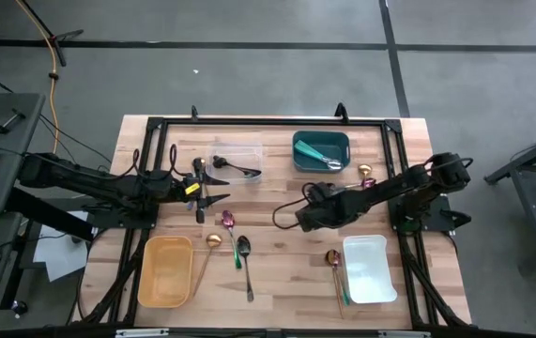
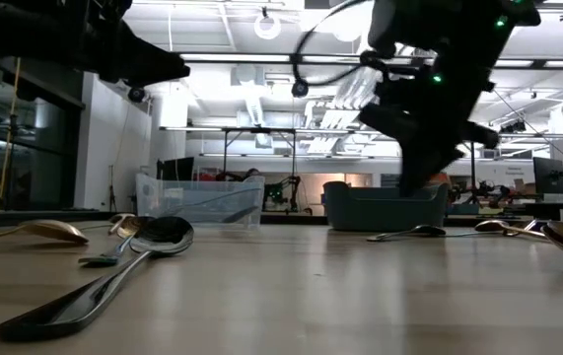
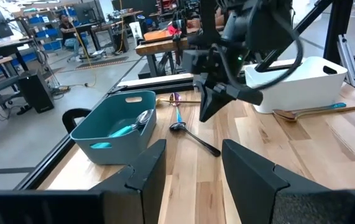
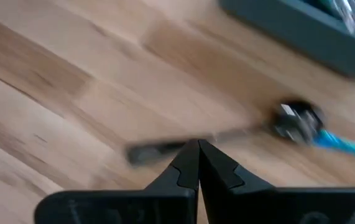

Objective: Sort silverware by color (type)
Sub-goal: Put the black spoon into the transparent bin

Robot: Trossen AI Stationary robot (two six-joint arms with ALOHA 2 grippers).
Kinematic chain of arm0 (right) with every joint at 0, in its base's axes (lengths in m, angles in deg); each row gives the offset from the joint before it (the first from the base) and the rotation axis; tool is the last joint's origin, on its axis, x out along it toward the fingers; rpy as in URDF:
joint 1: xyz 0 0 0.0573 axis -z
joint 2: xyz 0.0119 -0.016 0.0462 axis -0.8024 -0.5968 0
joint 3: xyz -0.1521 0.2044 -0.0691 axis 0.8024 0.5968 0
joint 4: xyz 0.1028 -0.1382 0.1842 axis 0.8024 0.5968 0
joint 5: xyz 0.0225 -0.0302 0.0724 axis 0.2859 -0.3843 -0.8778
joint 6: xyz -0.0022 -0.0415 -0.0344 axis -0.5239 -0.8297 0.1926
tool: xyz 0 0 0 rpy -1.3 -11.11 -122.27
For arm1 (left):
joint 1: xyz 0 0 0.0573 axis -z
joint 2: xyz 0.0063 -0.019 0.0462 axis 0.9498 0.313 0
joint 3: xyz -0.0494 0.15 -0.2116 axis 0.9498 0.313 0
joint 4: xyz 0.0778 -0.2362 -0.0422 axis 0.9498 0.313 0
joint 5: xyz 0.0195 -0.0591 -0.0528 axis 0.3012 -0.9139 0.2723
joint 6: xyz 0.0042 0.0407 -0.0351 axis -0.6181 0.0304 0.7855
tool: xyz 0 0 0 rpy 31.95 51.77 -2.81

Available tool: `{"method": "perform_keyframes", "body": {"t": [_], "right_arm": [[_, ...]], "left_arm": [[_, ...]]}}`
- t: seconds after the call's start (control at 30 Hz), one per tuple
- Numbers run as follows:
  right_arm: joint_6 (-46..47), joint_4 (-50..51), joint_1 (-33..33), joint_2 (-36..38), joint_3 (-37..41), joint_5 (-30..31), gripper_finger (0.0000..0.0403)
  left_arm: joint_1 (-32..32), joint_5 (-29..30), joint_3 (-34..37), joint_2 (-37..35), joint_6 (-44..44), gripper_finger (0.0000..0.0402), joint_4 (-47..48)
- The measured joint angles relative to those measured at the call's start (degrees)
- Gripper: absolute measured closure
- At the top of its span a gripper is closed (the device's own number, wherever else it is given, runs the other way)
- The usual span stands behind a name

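Wooden tabletop (image 1: 277, 268) lies under our right gripper (image 4: 198, 163), fingertips pressed together, empty. Just ahead lies a dark spoon (image 4: 227, 135); descending pinched, we judge we'd knock it aside. Left gripper (image 3: 193, 165) waits, spread.

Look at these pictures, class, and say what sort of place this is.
Probably a robotics lab or workshop. Two robot arms work at a wooden table on a bare concrete floor, and the low view shows workbenches, storage bins and strip lights behind.
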Motion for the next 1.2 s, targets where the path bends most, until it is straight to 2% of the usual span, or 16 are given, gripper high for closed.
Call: {"method": "perform_keyframes", "body": {"t": [0.17, 0.27, 0.4, 0.57, 0.7, 0.87, 1.2], "right_arm": [[2.1, 5.5, 1.5, 0.0, 0.0, -6.5, 0.0383], [3.3, 5.3, 2.7, 0.0, 0.0, -8.2, 0.0343], [11.6, 5.3, 5.0, 0.0, 0.0, -10.5, 0.0278], [21.4, 3.3, 6.9, 0.0, 0.0, -8.7, 0.0226], [27.7, 2.8, 7.2, 0.0, 0.0, -4.2, 0.0216], [31.9, 2.8, 7.2, -0.2, 0.0, -3.4, 0.0215], [35.1, 1.1, 9.1, -5.1, 0.0, -8.8, 0.0215]], "left_arm": [[0.0, 0.0, 0.0, 0.0, 0.0, 0.0252, 0.0], [0.0, 0.0, 0.0, 0.0, 0.0, 0.0252, -0.1], [0.0, 0.0, 0.0, 0.0, 0.0, 0.0252, -0.1], [0.0, 0.0, 0.0, 0.0, 0.0, 0.0252, -0.1], [0.0, 0.0, 0.0, 0.0, 0.0, 0.0252, -0.1], [0.0, 0.0, 0.0, 0.0, 0.0, 0.0254, -0.1], [0.0, 0.0, 0.0, 0.0, 0.0, 0.0254, -0.1]]}}
